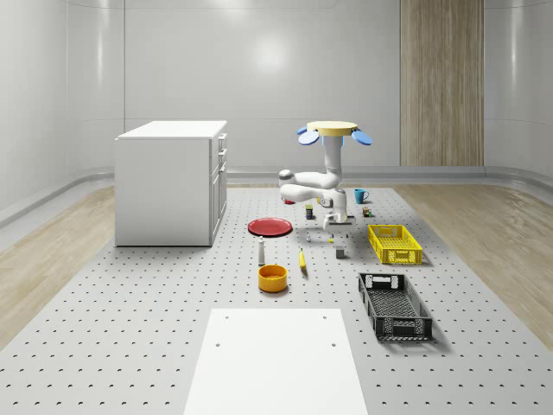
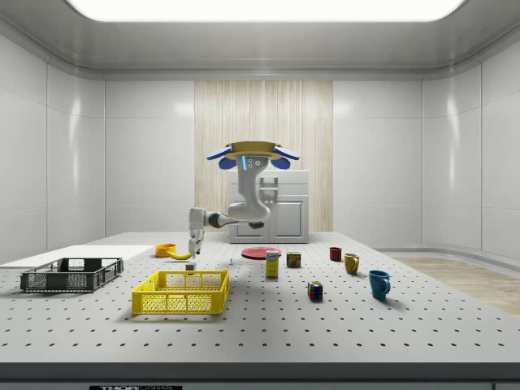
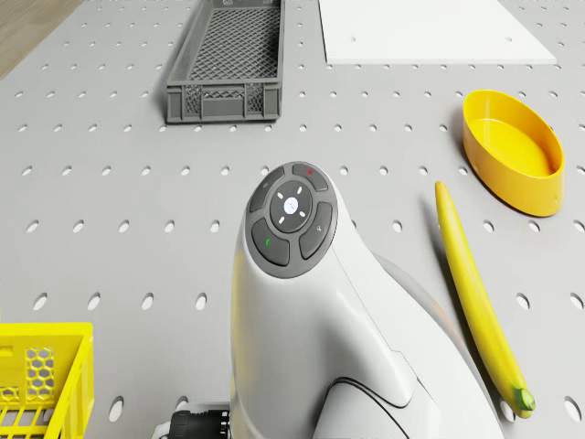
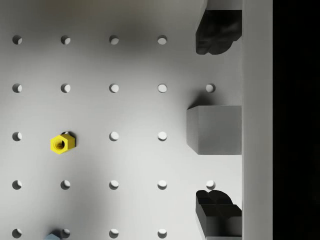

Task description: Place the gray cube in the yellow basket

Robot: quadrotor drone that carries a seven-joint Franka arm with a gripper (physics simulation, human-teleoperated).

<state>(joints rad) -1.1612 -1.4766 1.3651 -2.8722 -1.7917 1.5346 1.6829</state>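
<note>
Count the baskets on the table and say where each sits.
2. The yellow basket lies at the whole-scene view's right, beside the robot; the black basket lies nearer the camera, in front of it.

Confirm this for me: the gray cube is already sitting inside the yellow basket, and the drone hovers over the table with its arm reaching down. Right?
Not quite. The small gray cube sits on the perforated gray table beneath the gripper, jaws open on either side, as the wrist view shows. The yellow plastic mesh basket stands apart. The drone does hover over the table, arm reaching down.
</note>
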